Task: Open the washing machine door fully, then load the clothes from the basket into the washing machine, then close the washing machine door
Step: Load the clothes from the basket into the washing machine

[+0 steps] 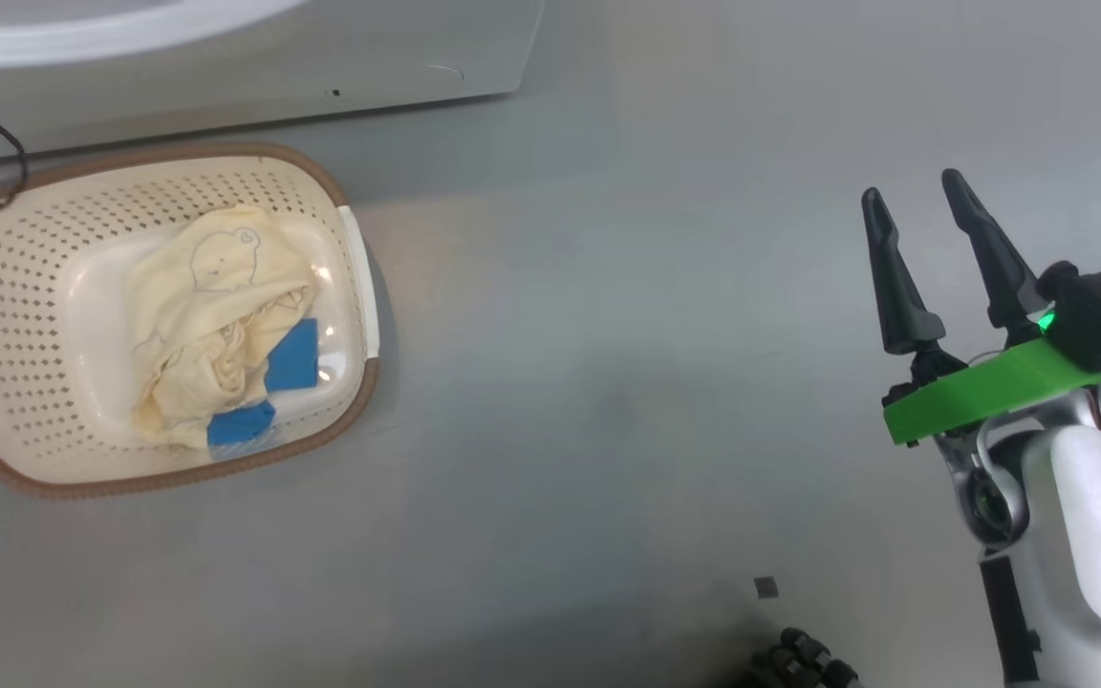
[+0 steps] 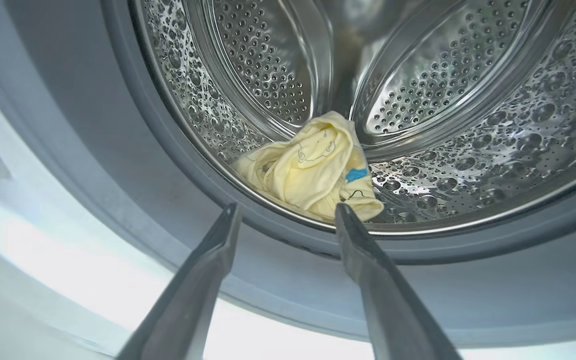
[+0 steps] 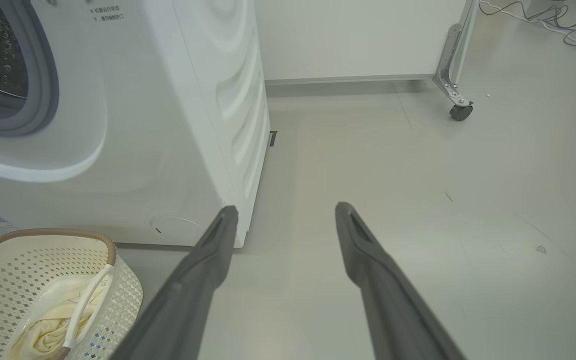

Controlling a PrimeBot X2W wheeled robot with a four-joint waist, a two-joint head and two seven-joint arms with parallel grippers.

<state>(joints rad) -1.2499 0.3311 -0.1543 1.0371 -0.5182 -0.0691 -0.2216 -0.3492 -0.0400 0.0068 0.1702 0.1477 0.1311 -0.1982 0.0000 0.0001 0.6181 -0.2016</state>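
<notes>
The cream basket (image 1: 25,287) with a brown rim sits on the floor in front of the white washing machine (image 1: 254,86). Cream-yellow clothes (image 1: 211,325) with blue pieces lie in it. In the left wrist view my left gripper (image 2: 285,212) is open at the mouth of the steel drum (image 2: 468,125), and a cream-yellow garment (image 2: 313,172) lies on the drum's lower edge just beyond the fingertips, free of them. My right gripper (image 1: 918,196) stands open over bare floor at the right, far from the basket (image 3: 28,280). The washing machine door is out of view.
A grey rubber seal (image 2: 178,200) rings the drum opening. In the right wrist view a white cabinet on a castor wheel (image 3: 460,111) stands behind the washer (image 3: 168,125), with cables (image 3: 558,20) at the far right. Open grey floor (image 1: 627,382) lies between basket and right arm.
</notes>
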